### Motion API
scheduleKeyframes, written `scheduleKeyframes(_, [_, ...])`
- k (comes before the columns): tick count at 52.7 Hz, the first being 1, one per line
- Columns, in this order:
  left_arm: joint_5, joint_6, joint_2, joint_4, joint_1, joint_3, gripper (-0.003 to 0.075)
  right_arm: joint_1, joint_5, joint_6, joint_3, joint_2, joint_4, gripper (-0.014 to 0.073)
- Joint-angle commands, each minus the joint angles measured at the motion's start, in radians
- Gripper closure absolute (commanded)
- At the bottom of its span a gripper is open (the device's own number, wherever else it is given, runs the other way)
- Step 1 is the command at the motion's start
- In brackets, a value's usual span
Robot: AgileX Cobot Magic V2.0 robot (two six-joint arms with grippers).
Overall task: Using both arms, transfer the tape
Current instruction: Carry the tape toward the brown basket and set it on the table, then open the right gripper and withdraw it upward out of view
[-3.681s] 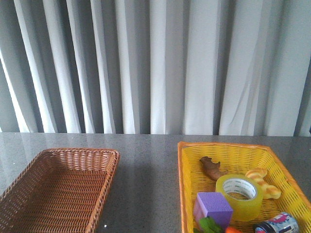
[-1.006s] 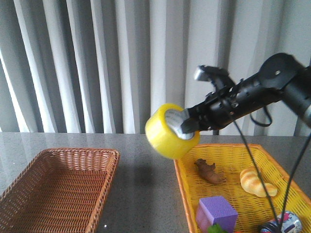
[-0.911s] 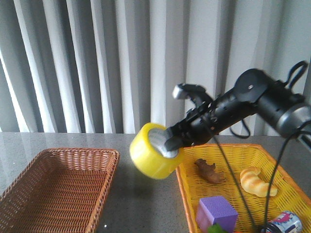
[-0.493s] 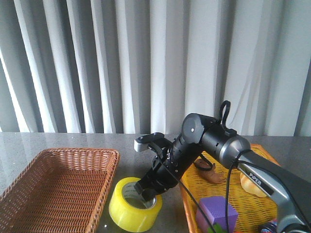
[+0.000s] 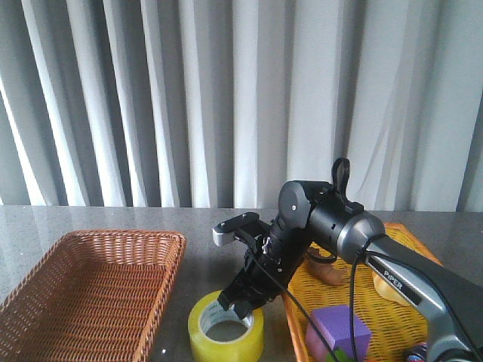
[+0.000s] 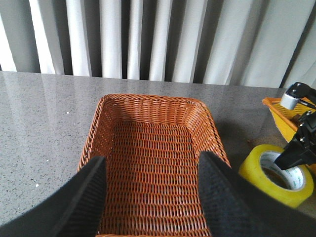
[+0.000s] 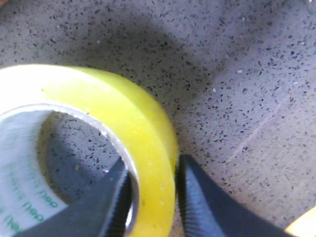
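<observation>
The tape (image 5: 226, 335), a wide yellow roll with a white printed core, lies flat on the grey table between the two baskets. My right gripper (image 5: 234, 305) reaches down from the right arm (image 5: 324, 219) onto the roll's far rim. In the right wrist view its fingers (image 7: 152, 167) straddle the roll's wall (image 7: 148, 148), one inside the core and one outside, opening. My left gripper (image 6: 152, 163) is open and empty above the brown wicker basket (image 6: 148, 98); the tape (image 6: 276, 173) lies to that basket's right. The left arm is out of the front view.
The empty brown wicker basket (image 5: 98, 240) stands at the left. A yellow basket (image 5: 411, 232) at the right holds a purple cube (image 5: 339, 328), a brown toy and a bread-like toy. Grey curtains hang behind the table.
My right arm lifted the tape out of the yellow basket, carried it left and lowered it. It now lies flat on the table, a little right of half a second ago.
</observation>
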Motion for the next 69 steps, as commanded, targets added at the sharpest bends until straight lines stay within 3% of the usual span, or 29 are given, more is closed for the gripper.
scheduleKeyframes(1, [-0.065, -0.002, 0.009, -0.011, -0.009, -0.034, 0.0311, -0.002, -0.023, 0.002, -0.032, -0.068, 0.01, 0.0245])
scheduleKeyframes(8, [-0.065, -0.002, 0.009, -0.011, -0.009, -0.034, 0.0311, -0.002, -0.043, 0.035, -0.032, -0.071, 0.01, 0.0189])
scheduleKeyframes(32, [-0.066, -0.001, 0.009, -0.011, -0.009, -0.034, 0.0312, -0.005, -0.024, 0.053, -0.231, -0.318, -0.004, 0.0206])
scheduleKeyframes(42, [-0.067, 0.005, 0.009, -0.011, -0.009, -0.034, 0.0331, -0.005, -0.101, 0.053, -0.233, -0.528, -0.071, 0.0311])
scheduleKeyframes(53, [-0.07, 0.055, 0.009, -0.012, -0.009, -0.034, 0.0382, -0.005, -0.125, 0.038, -0.224, -0.75, -0.104, 0.0511])
scheduleKeyframes(60, [-0.075, 0.067, 0.009, -0.014, -0.009, -0.034, 0.0409, -0.005, -0.167, 0.063, -0.039, -0.923, -0.233, 0.0607])
scheduleKeyframes(64, [-0.075, 0.067, 0.009, -0.014, -0.009, -0.034, 0.0424, -0.005, -0.232, 0.12, 0.16, -1.052, -0.308, 0.0602])
scheduleKeyframes(69, [-0.073, 0.069, 0.009, -0.038, -0.009, -0.034, 0.0446, -0.005, -0.439, 0.254, 0.509, -1.244, -0.389, 0.06])
